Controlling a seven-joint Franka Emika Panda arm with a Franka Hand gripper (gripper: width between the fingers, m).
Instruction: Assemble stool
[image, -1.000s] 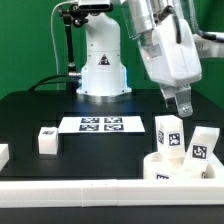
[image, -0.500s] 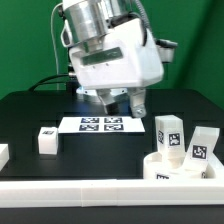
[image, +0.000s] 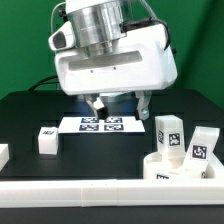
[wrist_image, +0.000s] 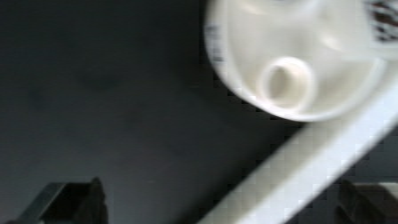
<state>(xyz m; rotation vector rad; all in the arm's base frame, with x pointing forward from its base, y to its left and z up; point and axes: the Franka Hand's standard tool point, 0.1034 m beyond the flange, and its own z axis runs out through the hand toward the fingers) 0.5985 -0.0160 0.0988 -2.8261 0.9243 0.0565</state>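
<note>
My gripper (image: 120, 108) hangs wide open and empty above the bare table near the front rail. The seat disc (wrist_image: 294, 60) lies just beside the rail (wrist_image: 329, 160), at the exterior view's right, with two legs (image: 168, 134) standing in it. I judge the loose leg at the left comes next, so I should square the jaws across it, descend straight and close gently.
</note>
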